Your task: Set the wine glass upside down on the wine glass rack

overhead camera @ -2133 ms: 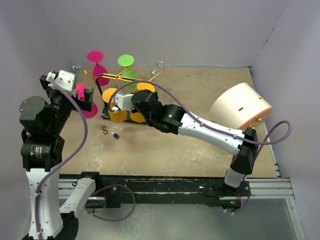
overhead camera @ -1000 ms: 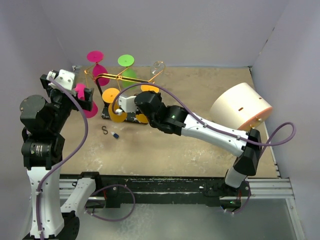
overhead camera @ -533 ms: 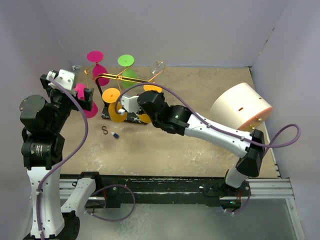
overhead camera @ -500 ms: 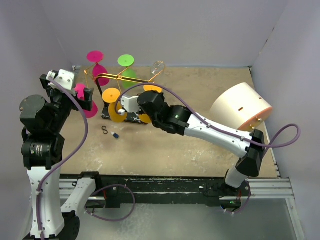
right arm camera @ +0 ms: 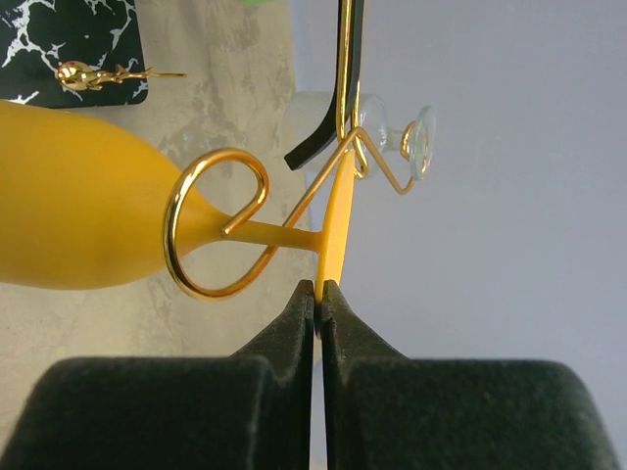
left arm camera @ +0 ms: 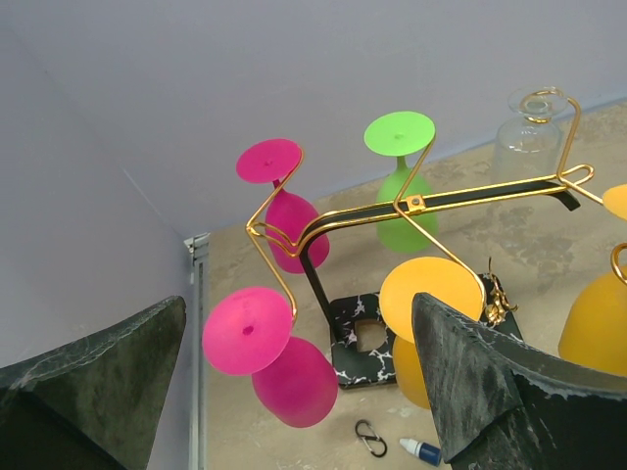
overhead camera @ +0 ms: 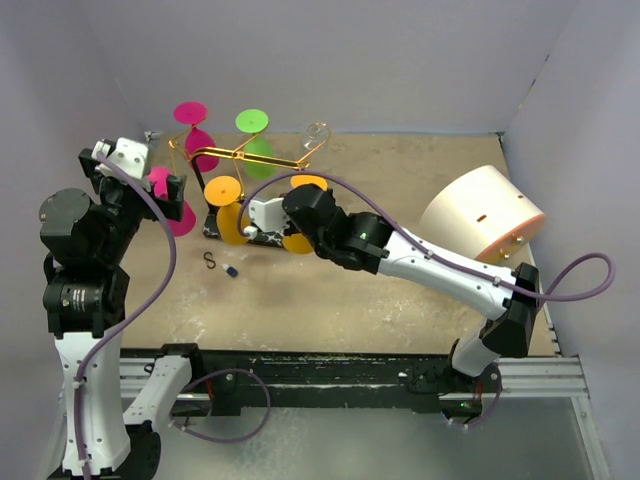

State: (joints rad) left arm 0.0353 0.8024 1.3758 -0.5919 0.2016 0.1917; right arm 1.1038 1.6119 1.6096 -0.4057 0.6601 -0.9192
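Right end effector (right arm camera: 315,292) is pinched shut on the thin foot rim of the orange-yellow plastic wine glass (right arm camera: 78,211). The glass hangs upside down, its stem inside a spiral curl of the gold wire wine glass rack (left arm camera: 460,194). Left end effector (left arm camera: 294,387) hovers wide open and empty left of the rack. Pink (left arm camera: 257,331), green (left arm camera: 407,211) and clear (left arm camera: 524,147) glasses crowd the rack's other arms.

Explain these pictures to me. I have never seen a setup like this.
Two robot arms stand at a table. One picture looks down from above; the other two come from cameras on the wrists. On the table: a gold wire rack, a white dome, a small clip. A pink glass, a green glass and a clear glass hang upside down on it. The left tool is open, empty. The right tool pinches the foot of one orange glass, its stem inside a rack curl.
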